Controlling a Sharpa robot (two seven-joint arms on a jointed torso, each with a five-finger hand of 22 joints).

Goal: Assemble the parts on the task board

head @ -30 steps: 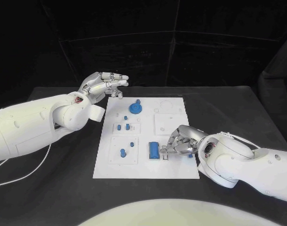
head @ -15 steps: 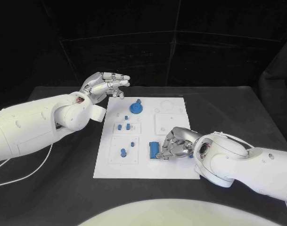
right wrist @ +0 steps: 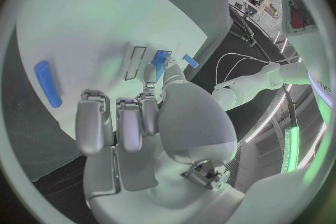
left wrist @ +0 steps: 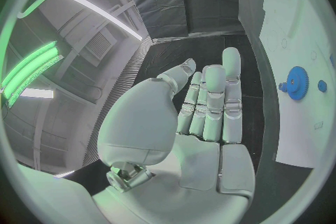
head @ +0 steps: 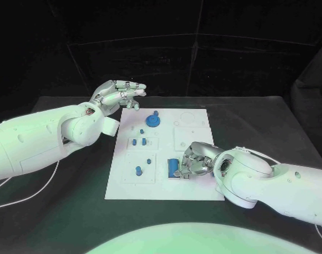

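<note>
On task board (head: 164,185), right hand (head: 193,161) touching blue block (head: 174,168).

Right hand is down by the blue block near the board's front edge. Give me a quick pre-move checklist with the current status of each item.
1. Right hand is at the blue block: ok, its fingers sit right beside it.
2. Block actually held: no; it still sits on the board.
3. Left hand clear of the work: ok, it hovers off the white board's far left corner, holding nothing.
4. Blue gear seated at the far end: ok, untouched.
5. Small blue pegs mid-board: ok, clear of both hands.
</note>
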